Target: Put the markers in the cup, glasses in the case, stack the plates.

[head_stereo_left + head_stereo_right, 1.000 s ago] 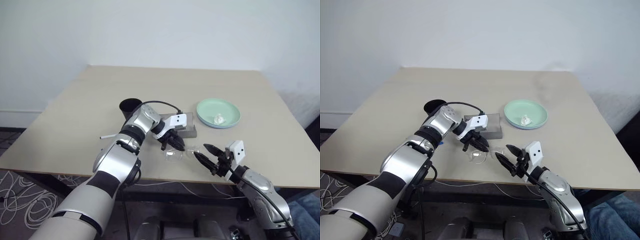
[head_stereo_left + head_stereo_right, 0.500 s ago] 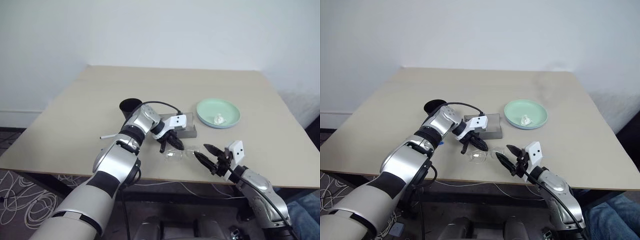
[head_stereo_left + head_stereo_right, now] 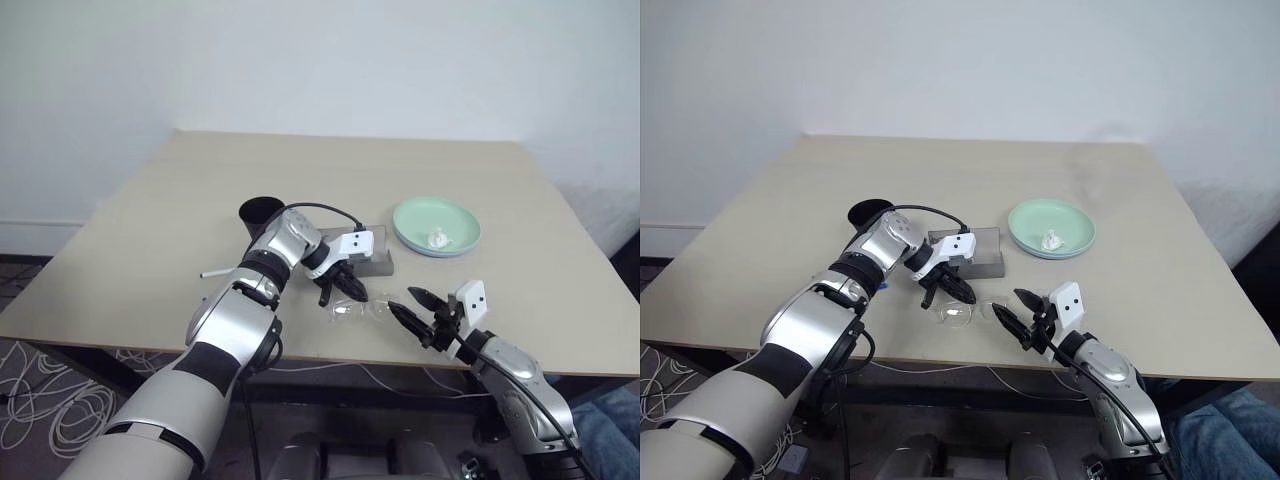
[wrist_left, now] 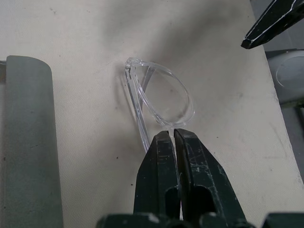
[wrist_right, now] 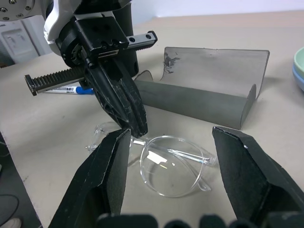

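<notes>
The glasses lie on the tabletop just before the open case, your left gripper fingers pinching their frame, your right gripper fingers spread nearby; next, lift them into the case.

Clear transparent plastic glasses lie near the table's front edge, hemmed in on 3 sides: the flat grey case with its lid raised stands just behind, the left gripper pinches the frame from above, and the right gripper waits in front, fingers wide. The black tapered cup and 1 blue-capped marker crowd the left approach. Bare tabletop lies open beyond
</notes>
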You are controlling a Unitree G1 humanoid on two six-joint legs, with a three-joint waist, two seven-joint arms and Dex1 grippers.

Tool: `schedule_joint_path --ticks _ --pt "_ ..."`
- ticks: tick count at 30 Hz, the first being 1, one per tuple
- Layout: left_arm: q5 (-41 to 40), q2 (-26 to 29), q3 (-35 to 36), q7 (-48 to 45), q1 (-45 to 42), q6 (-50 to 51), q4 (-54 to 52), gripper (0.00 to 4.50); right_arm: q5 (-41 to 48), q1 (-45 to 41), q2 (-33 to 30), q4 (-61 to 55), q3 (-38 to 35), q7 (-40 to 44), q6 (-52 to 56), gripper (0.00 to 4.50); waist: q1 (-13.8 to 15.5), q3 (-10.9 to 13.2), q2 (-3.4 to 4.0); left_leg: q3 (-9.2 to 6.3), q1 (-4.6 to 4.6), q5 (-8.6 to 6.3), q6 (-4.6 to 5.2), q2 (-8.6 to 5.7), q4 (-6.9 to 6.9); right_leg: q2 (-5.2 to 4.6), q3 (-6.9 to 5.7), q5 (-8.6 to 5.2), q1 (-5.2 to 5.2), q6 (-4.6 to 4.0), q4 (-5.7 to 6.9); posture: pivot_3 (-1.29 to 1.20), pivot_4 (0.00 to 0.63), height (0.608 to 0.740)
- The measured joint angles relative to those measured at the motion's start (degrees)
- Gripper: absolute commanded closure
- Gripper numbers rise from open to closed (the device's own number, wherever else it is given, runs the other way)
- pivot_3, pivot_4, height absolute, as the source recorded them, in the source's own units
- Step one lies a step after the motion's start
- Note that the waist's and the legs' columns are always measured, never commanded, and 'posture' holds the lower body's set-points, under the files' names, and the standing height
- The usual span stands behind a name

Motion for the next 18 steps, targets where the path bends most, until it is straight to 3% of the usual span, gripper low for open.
schedule_joint_path --ticks 2,14,18 --pt "0.14 -0.16 0.0 0.32 0.0 -0.02 0.0 2.91 -0.03 -0.04 0.07 0.21 0.0 -0.05 -0.25 1.51 0.0 0.0 0.0 0.01 0.0 0.0 0.0 0.0 0.0 0.0 0.01 0.0 0.0 0.0 0.0 0.0 0.0 0.74" --pt "2.01 -0.54 -0.58 1.7 0.59 -0.27 0.02 2.91 -0.55 -0.91 0.51 1.19 0.53 -0.49 -1.09 1.51 -0.01 0.0 0.0 0.01 0.01 0.0 0.0 0.0 0.02 0.01 0.0 0.0 0.0 0.01 0.01 0.0 0.0 0.74" --pt "2.13 -0.71 -0.44 2.09 0.6 -0.26 0.02 4.15 -0.63 -0.97 0.51 1.27 0.53 -0.78 -1.17 1.51 0.0 0.0 0.0 0.01 0.01 0.0 0.0 0.0 0.02 0.0 0.0 0.0 0.01 0.01 0.01 0.0 0.0 0.74"
